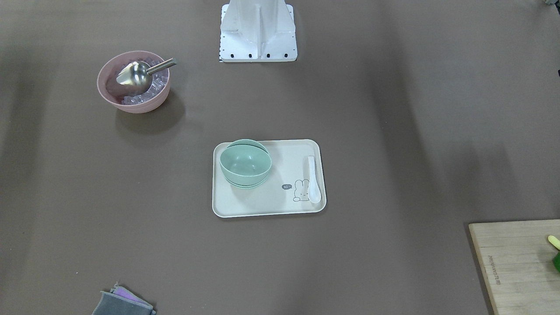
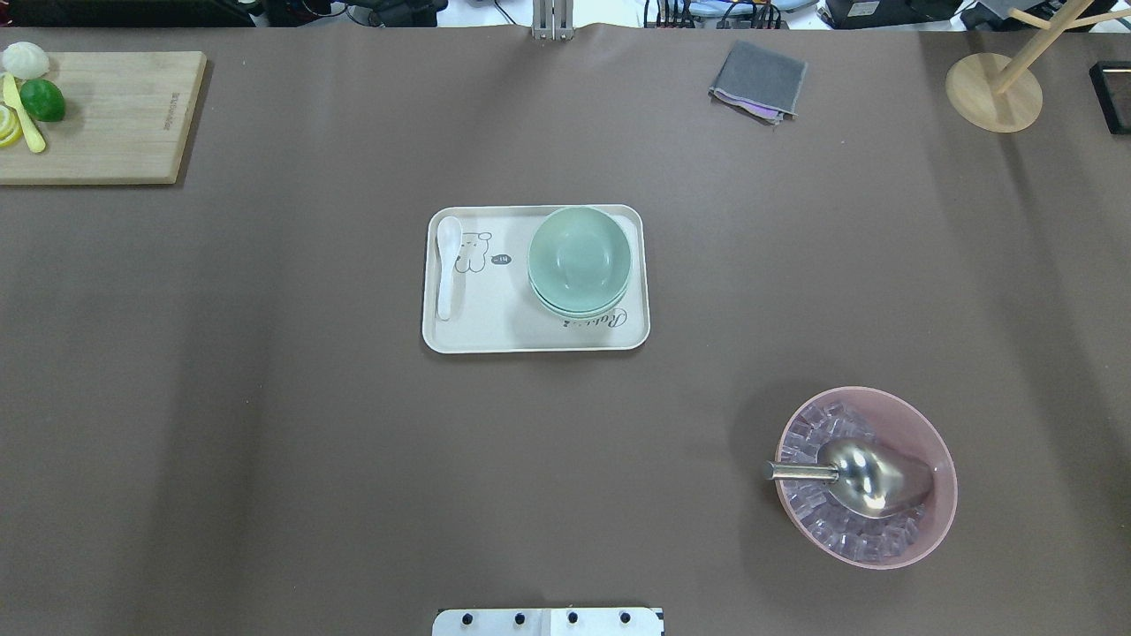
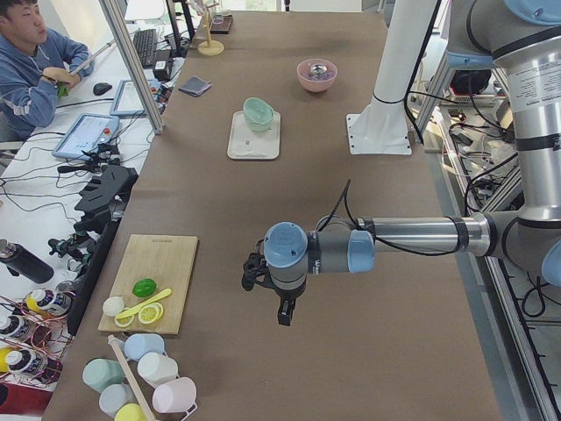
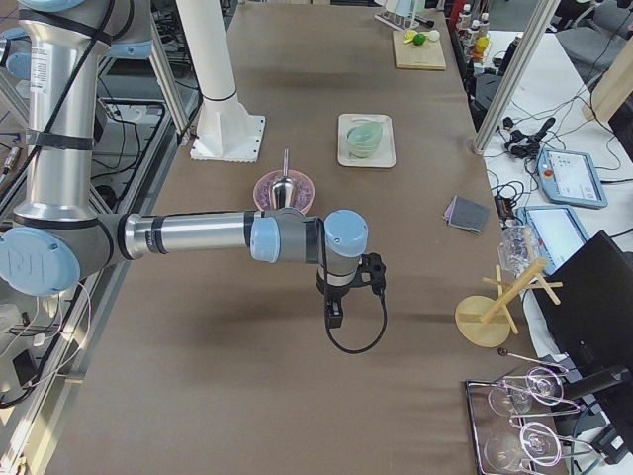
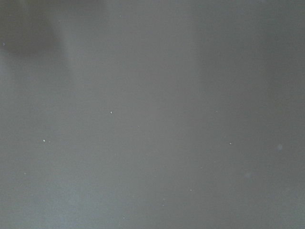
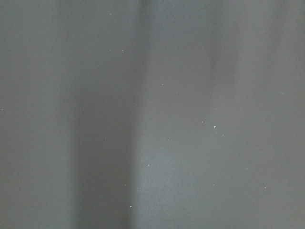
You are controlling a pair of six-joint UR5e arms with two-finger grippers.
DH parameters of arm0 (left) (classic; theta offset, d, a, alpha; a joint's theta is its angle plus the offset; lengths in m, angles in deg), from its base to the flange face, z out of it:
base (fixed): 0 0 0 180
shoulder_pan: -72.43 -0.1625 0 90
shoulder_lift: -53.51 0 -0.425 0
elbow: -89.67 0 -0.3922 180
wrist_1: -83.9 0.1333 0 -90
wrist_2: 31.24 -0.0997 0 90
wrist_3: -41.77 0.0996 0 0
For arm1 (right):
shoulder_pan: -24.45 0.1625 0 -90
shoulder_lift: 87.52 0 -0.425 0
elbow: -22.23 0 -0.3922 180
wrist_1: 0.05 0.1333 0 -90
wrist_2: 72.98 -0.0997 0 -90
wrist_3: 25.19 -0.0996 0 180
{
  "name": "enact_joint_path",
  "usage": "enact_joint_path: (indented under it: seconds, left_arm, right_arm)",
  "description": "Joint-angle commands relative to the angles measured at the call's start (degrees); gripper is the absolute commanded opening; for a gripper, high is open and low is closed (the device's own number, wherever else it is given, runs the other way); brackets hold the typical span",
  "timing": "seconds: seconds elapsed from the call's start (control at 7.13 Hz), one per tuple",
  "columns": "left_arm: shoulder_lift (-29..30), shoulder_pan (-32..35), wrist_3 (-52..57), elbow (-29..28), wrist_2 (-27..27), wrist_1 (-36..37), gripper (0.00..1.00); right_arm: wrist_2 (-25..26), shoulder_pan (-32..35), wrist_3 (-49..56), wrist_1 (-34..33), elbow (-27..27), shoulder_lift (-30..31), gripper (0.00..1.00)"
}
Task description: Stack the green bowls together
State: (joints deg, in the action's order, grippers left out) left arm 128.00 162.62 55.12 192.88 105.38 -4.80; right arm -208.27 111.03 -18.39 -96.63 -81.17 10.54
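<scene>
The small round pale mint-green bowls [image 2: 579, 256] sit nested in one stack on the cream rectangular tray [image 2: 495, 337], at the end opposite the white spoon [image 2: 446, 265]. Well apart, the left gripper [image 3: 286, 314] and the right gripper [image 4: 336, 317] hang over bare table. Fingers spread or pressed together? Cannot tell.

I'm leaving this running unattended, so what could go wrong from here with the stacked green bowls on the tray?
The green bowls sit nested near a corner of the tray, the top one looking slightly off-centre, so a nudge might tip it. The metal scoop sticks out past the pink bowl, where the right arm could catch it.
</scene>
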Motion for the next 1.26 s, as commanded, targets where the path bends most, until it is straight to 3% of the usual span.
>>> enact_joint_path:
  seconds: [0.0,1.12]
  left_arm:
    - [-0.1,-0.2,0.0,0.2,0.0,-0.2,0.98]
    - [1.1,-0.1,0.5,1.3,-1.4,-0.3,0.98]
  right_arm:
    - [-0.1,0.0,-0.1,0.3,0.0,0.6,1.00]
    - [-0.1,-0.1,-0.2,0.4,0.2,0.6,1.00]
